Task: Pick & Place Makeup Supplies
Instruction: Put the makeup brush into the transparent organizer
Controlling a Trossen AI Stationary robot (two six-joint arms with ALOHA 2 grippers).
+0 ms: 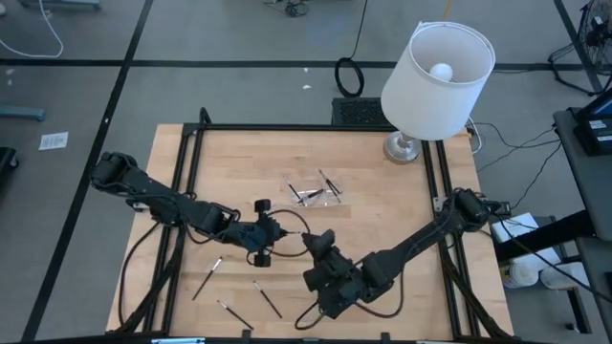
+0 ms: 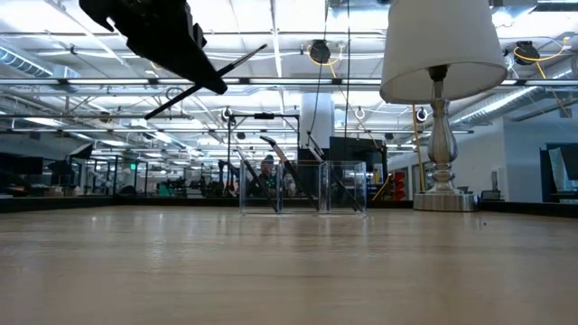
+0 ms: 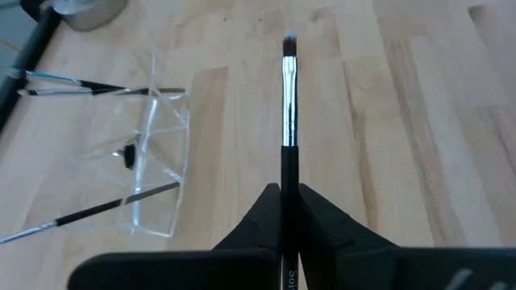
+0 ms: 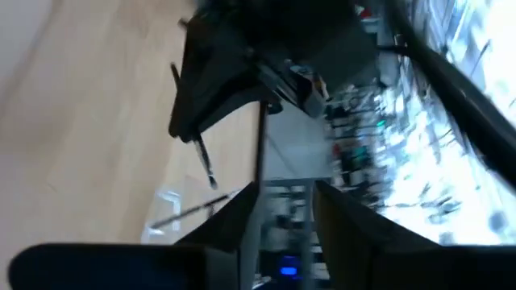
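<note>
Left gripper is clamped on a brush mid-frame in the high view, bristles toward the right gripper, which, just beside it, stands parted and empty.

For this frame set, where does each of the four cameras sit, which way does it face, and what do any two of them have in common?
High view: above the table, looking straight down; both arms, clear tray, lamp.
Low view: at tabletop height, looking level into the room; one dark arm top left, holding a stick.
Left wrist view: on the left arm, looking past the left gripper, shut on a makeup brush, toward the tray.
Right wrist view: on the right arm, past the right gripper, toward the other arm.
Shared: the tray shows in the high, low and left wrist views.
</note>
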